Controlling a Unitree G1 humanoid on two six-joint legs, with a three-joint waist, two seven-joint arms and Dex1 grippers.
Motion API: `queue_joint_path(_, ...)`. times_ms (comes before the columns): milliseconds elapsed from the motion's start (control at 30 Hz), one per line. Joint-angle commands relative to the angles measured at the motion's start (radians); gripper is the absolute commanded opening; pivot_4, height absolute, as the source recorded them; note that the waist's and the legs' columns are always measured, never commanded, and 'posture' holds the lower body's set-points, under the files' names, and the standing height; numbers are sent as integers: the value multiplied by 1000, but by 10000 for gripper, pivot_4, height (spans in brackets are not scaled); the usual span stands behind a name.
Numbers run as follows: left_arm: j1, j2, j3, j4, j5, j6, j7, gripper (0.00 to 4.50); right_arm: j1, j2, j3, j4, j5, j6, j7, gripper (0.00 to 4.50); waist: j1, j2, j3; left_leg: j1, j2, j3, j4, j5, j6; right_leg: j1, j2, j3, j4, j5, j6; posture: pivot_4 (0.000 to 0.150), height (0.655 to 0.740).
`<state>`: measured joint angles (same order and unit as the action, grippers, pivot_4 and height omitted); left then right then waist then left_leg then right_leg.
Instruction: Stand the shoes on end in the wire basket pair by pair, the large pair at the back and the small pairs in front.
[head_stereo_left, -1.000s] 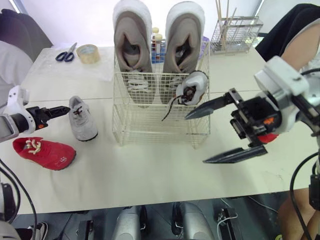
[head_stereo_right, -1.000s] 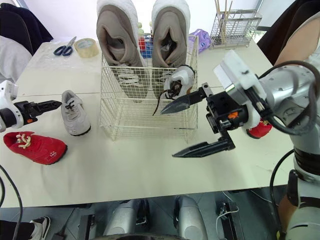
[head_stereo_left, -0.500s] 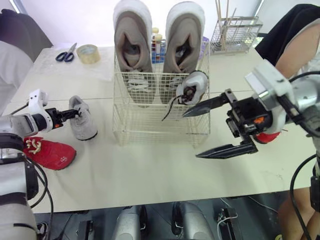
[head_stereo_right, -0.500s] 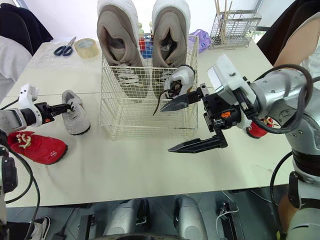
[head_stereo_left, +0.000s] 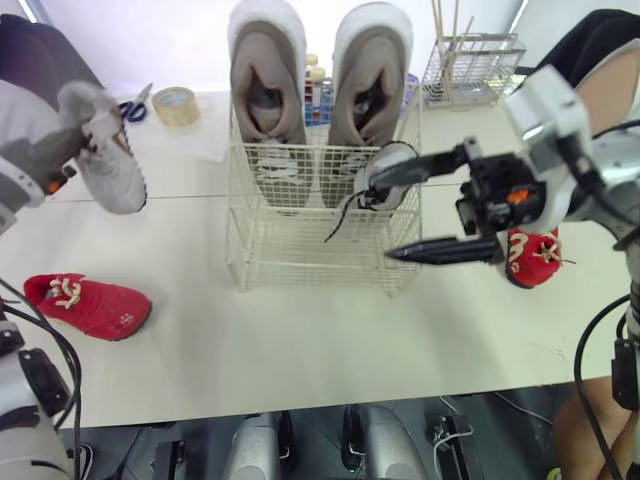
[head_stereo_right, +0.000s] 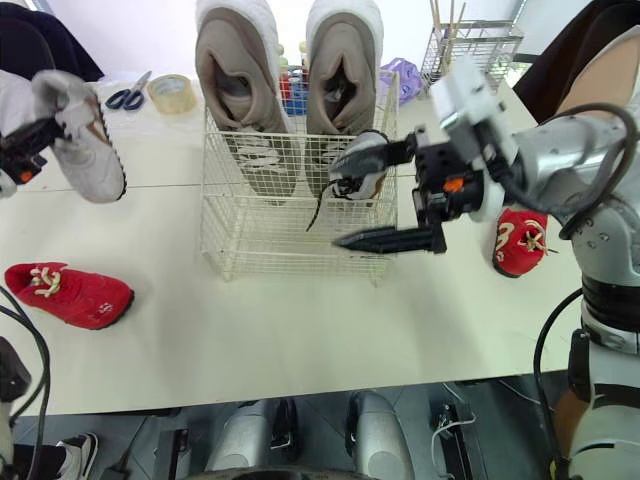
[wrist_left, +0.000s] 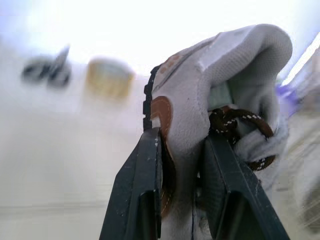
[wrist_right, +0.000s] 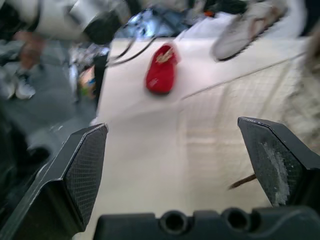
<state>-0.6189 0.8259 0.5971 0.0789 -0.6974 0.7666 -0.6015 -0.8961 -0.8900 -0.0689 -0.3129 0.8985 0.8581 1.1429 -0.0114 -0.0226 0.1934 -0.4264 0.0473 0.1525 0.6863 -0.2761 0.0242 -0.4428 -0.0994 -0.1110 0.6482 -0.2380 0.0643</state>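
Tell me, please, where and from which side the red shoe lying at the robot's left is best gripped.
Likely across its two long sides near the middle, coming down from above. The red shoe lies on its sole on the table, upper facing up, with nothing touching it to block either finger.

We can read no writing here. Nothing on any shoe (head_stereo_left: 105, 160) or the wire basket (head_stereo_left: 300, 245) is legible.

Scissors (head_stereo_right: 125, 97) beside a tape roll (head_stereo_right: 172, 92), back left on the table (head_stereo_right: 270, 320); small wire rack (head_stereo_right: 480, 48) back right.
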Motion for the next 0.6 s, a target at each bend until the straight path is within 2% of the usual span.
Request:
queue_joint_path(33,20,-44,75,-366,-151,61,133,10355,-58,19,-53,16,53,21,-34,45000,3,0,0,0,0,-2,1,0,0,1,0,0,0,0,0,1500,7400)
queue_joint_path(167,18,-167,16,-655,-250,64,350,10355,-125,12,5,103,14,6,59,45000,0,1,0,2,0,-2,1,0,-1,3,0,0,1,0,0,1500,7400)
queue_joint_path(267,30,-228,-60,-758,-254,52,437,10355,-167,26,54,161,-38,-26,112,45000,-1,1,0,5,0,-3,1,0,-1,6,1,0,1,0,0,1500,7400)
queue_joint_path(433,80,-298,-206,-828,-157,-28,471,10355,-209,49,94,215,-88,-53,166,45000,0,1,0,6,0,-3,1,1,-1,7,3,0,1,0,0,1500,7400)
queue_joint_path(600,134,-357,-393,-776,49,-206,416,10355,-239,43,86,240,-101,-45,201,45000,4,1,0,5,0,-2,1,0,-1,7,3,-1,1,0,0,1500,7400)
